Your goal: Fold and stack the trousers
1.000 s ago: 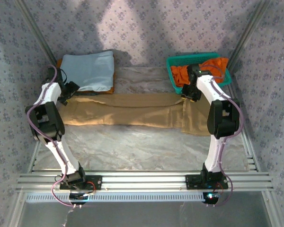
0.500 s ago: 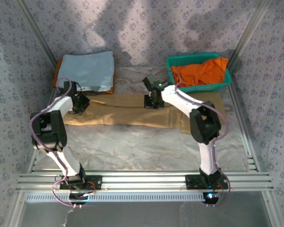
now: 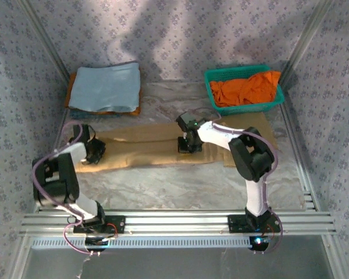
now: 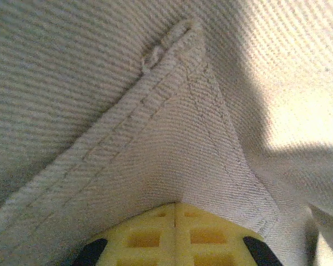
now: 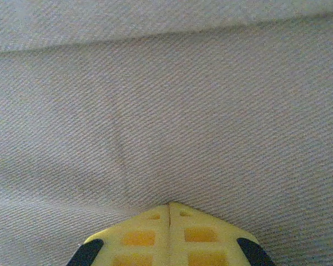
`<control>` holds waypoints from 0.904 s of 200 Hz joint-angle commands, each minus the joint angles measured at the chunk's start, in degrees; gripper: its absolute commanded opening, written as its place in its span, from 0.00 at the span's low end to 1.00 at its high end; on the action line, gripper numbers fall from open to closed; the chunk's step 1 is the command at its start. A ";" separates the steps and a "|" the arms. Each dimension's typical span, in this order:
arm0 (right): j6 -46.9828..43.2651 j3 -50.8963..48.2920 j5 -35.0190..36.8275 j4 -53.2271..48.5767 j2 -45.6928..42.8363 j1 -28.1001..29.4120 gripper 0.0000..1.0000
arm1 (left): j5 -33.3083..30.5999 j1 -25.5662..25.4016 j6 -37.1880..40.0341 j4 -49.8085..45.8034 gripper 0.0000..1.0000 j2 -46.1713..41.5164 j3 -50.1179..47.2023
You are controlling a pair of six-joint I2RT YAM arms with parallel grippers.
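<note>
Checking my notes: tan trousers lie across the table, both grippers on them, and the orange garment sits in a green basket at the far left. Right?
Wrong side. In the top external view the green basket holding the orange garment stands at the far right corner. The trousers do lie across the table, with the left gripper and right gripper on them.

Left arm folds tight, its hand (image 3: 94, 152) low at 9 o'clock, fingers (image 4: 139, 238) pressed together on the trousers (image 3: 145, 145). Right arm reaches toward 11 o'clock, its hand (image 3: 187, 144) likewise clamped on the cloth.
</note>
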 commanded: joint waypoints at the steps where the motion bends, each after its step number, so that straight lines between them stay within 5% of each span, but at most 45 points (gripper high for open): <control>1: 2.37 -8.29 -1.50 -2.24 -3.37 2.37 0.00 | -1.66 3.48 -2.84 -7.98 0.00 -6.93 -7.05; 55: 6.70 -14.41 -1.24 -4.72 -14.55 3.88 0.01 | 0.36 7.01 -2.08 -17.78 0.00 -32.66 -10.98; 91: 6.53 -11.21 1.90 -10.46 -23.80 -1.95 0.17 | 3.21 5.57 3.66 -19.19 0.10 -29.97 -2.90; 138: 11.58 -22.49 4.11 -16.14 -37.17 -16.46 0.33 | -3.79 -14.44 8.18 -19.12 0.47 -18.17 6.38; 181: 8.85 -29.63 4.65 -20.22 -43.40 -23.06 0.46 | -6.83 -23.78 11.56 -16.95 0.50 -9.72 7.79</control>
